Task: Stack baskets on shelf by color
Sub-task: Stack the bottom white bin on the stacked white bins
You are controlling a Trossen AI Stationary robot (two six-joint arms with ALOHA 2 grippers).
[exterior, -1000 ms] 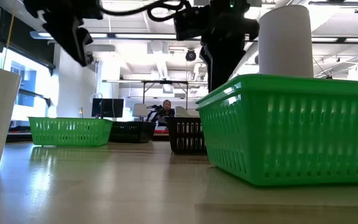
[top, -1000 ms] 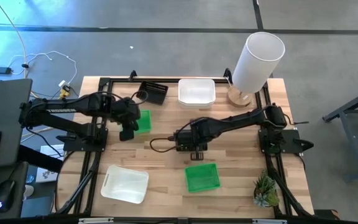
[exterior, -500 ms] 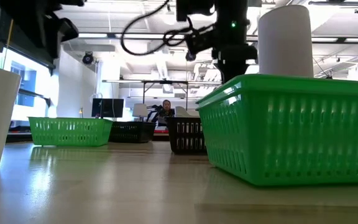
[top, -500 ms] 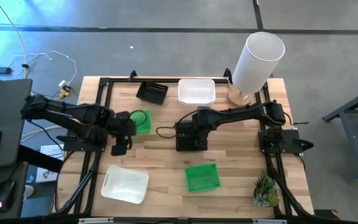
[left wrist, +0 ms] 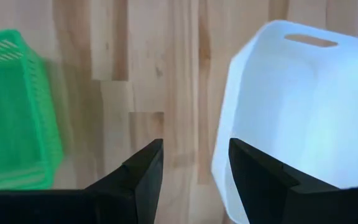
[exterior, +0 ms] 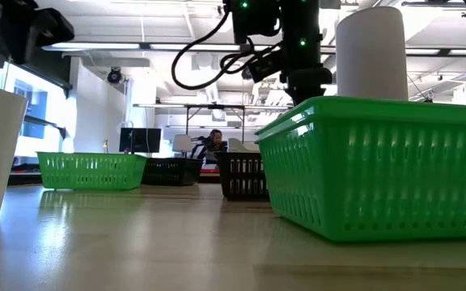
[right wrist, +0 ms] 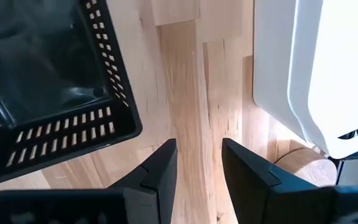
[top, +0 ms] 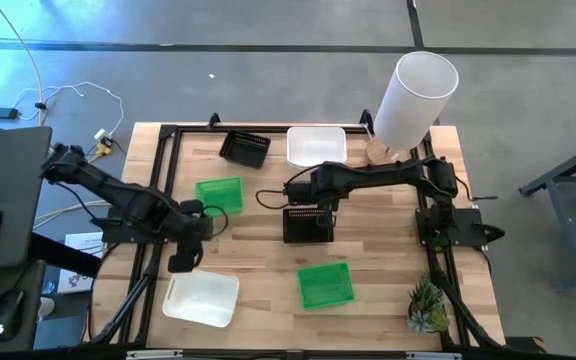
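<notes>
Two baskets of each colour rest on their bases on the table. Black baskets sit at the far side (top: 245, 148) and in the middle (top: 306, 225). White ones sit at the far edge (top: 316, 146) and the near left (top: 203, 298). Green ones are at the left (top: 218, 193) and the near middle (top: 325, 284). My left gripper (top: 182, 256) hangs open by the near-left white basket's (left wrist: 303, 118) far left corner, with the green basket (left wrist: 14, 112) on its other side. My right gripper (right wrist: 194, 174) is open over bare wood between the middle black basket (right wrist: 48, 87) and the far white basket (right wrist: 316, 68).
A tall white cylinder (top: 415, 98) on a round wooden base (right wrist: 303, 165) stands at the far right corner. A small plant (top: 427, 306) sits at the near right corner. Dark frame rails (top: 163, 160) run along the table's sides. A person (exterior: 214, 142) sits far behind.
My left gripper has swung from beside the left green basket toward the near edge and now hangs by the near-left white basket. My right gripper has drawn back from over the middle black basket toward the far edge, leaving that basket in plain sight. No basket has moved.
</notes>
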